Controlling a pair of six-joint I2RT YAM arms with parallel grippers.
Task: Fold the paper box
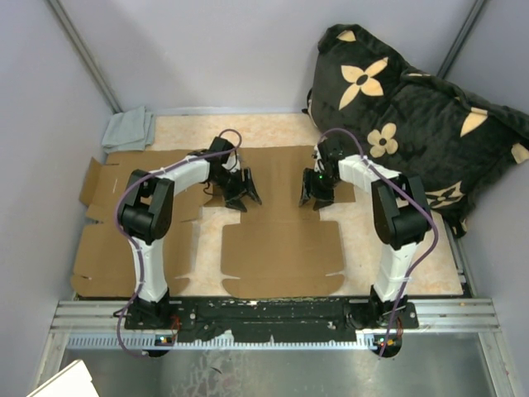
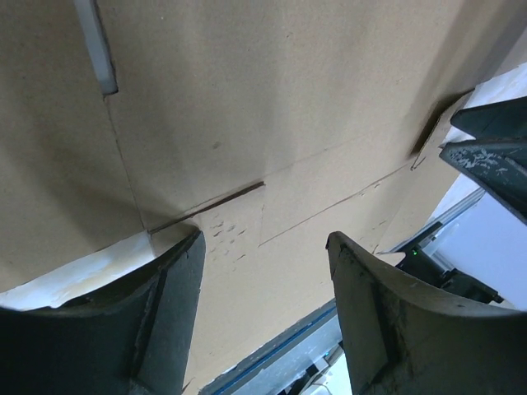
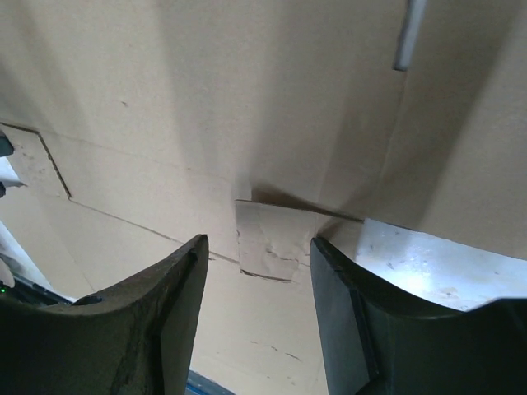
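The paper box (image 1: 273,240) is a flat, unfolded brown cardboard sheet with cut flaps, spread across the table. My left gripper (image 1: 243,190) hovers over its upper middle, jaws open with nothing between them. My right gripper (image 1: 318,192) hangs opposite it, a little to the right, also open and empty. In the left wrist view the open left gripper (image 2: 265,247) looks down on bare cardboard (image 2: 272,107) with a slit and score lines. Under the open right gripper (image 3: 259,247), the right wrist view shows a small creased tab (image 3: 272,239).
A black cushion with tan flowers (image 1: 413,116) lies at the back right, close to the right arm. A folded grey cloth (image 1: 128,128) sits at the back left corner. Grey walls enclose the table; a metal rail (image 1: 273,318) runs along the near edge.
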